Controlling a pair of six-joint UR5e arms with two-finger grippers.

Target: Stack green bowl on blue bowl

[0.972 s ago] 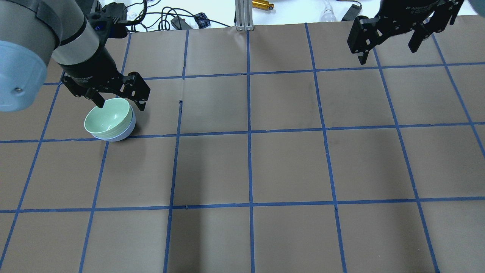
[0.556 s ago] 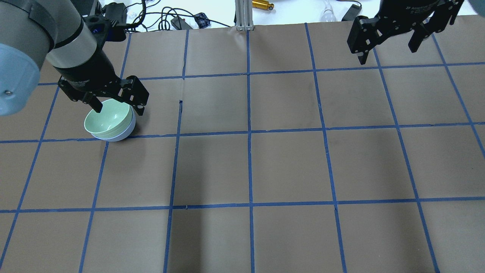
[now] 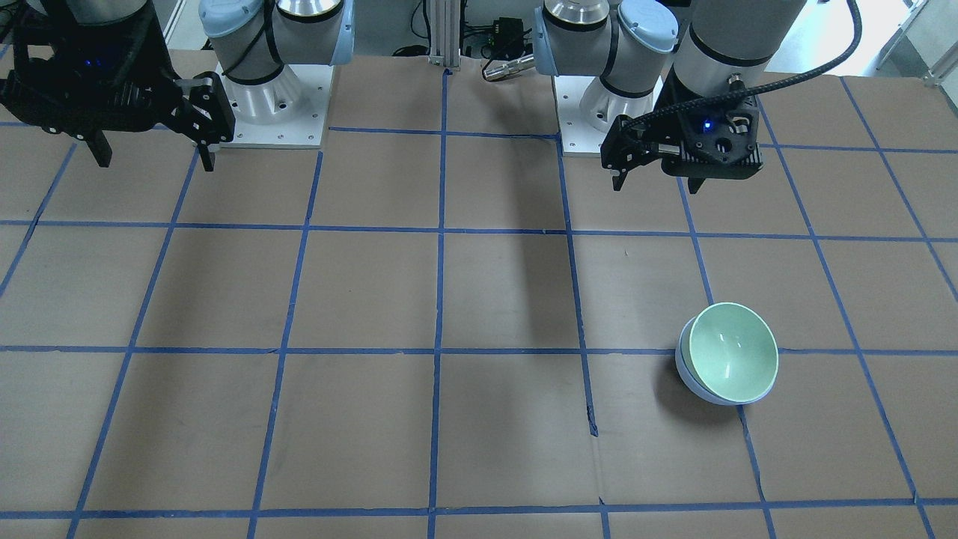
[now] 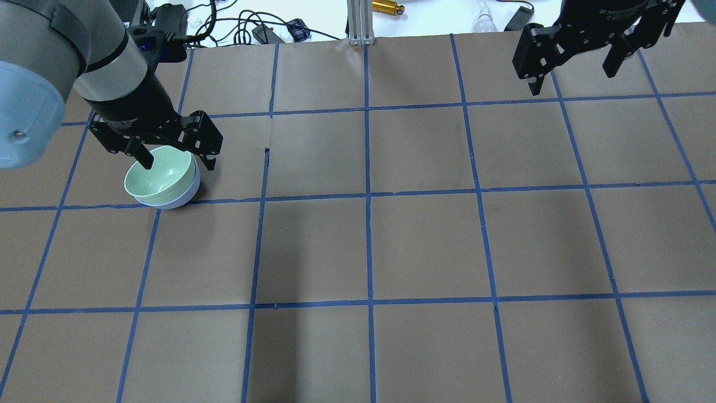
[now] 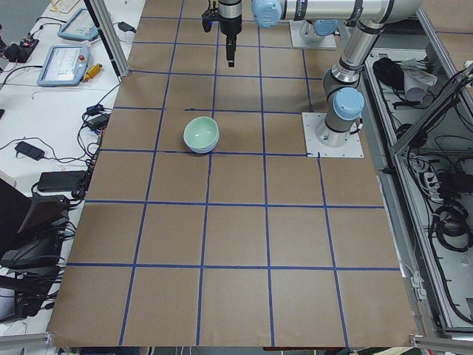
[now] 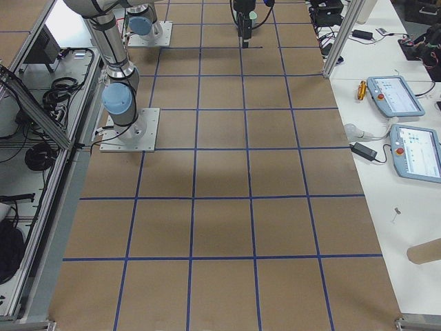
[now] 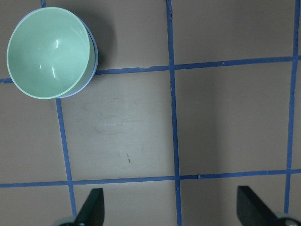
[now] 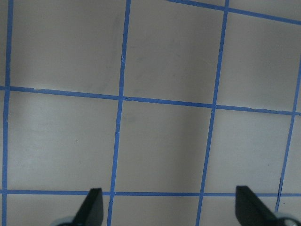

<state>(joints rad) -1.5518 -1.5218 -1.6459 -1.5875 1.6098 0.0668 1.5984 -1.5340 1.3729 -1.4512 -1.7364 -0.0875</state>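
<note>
Overhead exterior gives us the green bowl (image 4: 159,178) nested inside the blue bowl (image 4: 182,198), a little askew, on the robot's left half of the worktop (image 4: 425,246), well apart from every edge. We judge the stack made and the step in hand to be the retreat. The left claw (image 7: 172,209) hangs clear of the pair, touching neither, jaws spread wide with nothing between them. The right claw (image 4: 571,81), likewise wide and empty, waits over the right half. The next move calls only for lifting away without nudging the rim. We count one green bowl, one blue bowl, two claws.
</note>
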